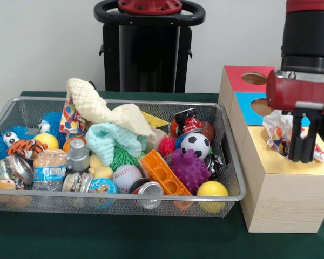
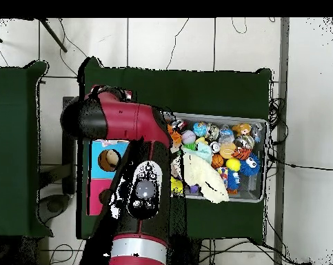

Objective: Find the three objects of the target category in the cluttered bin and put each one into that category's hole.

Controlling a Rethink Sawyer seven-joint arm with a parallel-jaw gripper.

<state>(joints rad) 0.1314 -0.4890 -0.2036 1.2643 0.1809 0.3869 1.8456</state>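
Spotted white cloth point(image 1: 278, 132) crumpled (many-coloured print) beside tool point(image 1: 303, 157) fingers.

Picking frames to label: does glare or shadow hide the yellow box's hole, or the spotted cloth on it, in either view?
Front view: even light, no glare; the gripper and spotted cloth, not shadow, cover the hole of the yellow box. Overhead view: the arm hides that box and cloth.
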